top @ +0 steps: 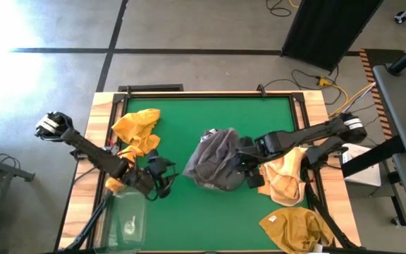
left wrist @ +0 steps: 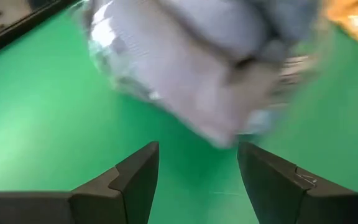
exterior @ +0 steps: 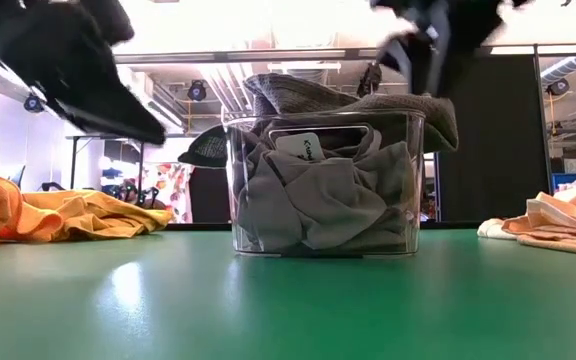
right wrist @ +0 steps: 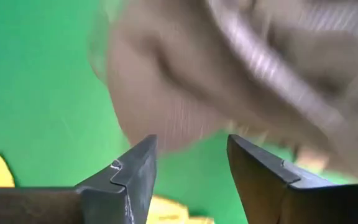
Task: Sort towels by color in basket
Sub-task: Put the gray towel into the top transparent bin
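Right wrist view shows the right tool (right wrist: 191,171) with its two dark fingers apart and nothing between them, hovering just beside the grey towels (right wrist: 247,68). In the high view it sits at the right side of the clear basket (top: 217,185) in the middle of the green worktop (top: 189,219). The left tool (left wrist: 197,180) also stands open and empty, a little to the left of the basket, above the bare green. The basket is stuffed with grey towels (exterior: 318,200), heaped over its rim; how many cannot be told. Four yellow-to-orange heaps lie outside it: one (top: 137,125) at the far left, a smaller one (top: 115,183) under the left arm, a paler one (top: 285,175) under the right arm, and one (top: 296,227) at the near right corner. A second clear basket (top: 127,219) stands at the near left. Beyond the worktop are grey floor and cables.
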Controlling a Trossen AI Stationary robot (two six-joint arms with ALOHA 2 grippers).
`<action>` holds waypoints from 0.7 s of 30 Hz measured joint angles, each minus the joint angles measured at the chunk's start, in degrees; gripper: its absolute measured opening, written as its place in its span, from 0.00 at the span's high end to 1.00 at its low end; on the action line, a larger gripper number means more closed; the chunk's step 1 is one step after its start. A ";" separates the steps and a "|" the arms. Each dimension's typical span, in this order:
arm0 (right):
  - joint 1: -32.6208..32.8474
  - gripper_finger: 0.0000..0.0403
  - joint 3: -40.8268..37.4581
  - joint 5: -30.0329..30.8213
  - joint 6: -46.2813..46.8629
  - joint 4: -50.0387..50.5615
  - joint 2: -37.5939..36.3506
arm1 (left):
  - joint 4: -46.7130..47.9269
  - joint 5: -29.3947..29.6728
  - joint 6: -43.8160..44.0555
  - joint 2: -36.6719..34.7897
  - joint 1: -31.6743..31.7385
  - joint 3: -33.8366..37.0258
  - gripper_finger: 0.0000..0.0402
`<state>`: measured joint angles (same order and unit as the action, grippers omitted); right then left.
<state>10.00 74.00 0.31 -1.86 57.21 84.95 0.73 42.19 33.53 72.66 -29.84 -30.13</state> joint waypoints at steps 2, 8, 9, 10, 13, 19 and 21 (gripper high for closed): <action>0.00 0.56 -4.77 0.35 1.94 -0.55 -0.43 | -3.73 -0.13 -0.76 0.11 2.42 2.10 0.49; 0.00 0.60 -13.03 1.29 3.18 -9.42 0.02 | -15.23 -7.30 -4.34 1.87 7.20 5.40 0.49; 0.00 0.61 -12.93 1.27 2.41 -10.76 0.00 | -17.05 -8.13 -5.51 2.61 7.57 5.39 0.49; 0.00 0.62 -12.17 1.28 2.11 -11.46 -0.10 | -18.09 -8.66 -6.64 3.25 7.86 5.36 0.49; 0.00 0.64 -8.36 1.32 0.98 -11.80 -0.79 | -18.72 -9.37 -9.82 5.53 8.27 3.41 0.49; -0.02 0.68 -4.75 -0.24 -2.81 -17.73 -1.44 | -18.59 -12.60 -15.42 10.02 8.49 -2.92 0.49; 0.00 0.68 -5.32 -3.65 -3.88 -21.37 -0.97 | -18.78 -12.74 -17.36 11.53 8.49 -5.77 0.49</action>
<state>10.00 68.67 -3.34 -5.74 35.84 83.97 -18.05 29.45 16.16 84.20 -21.34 -35.90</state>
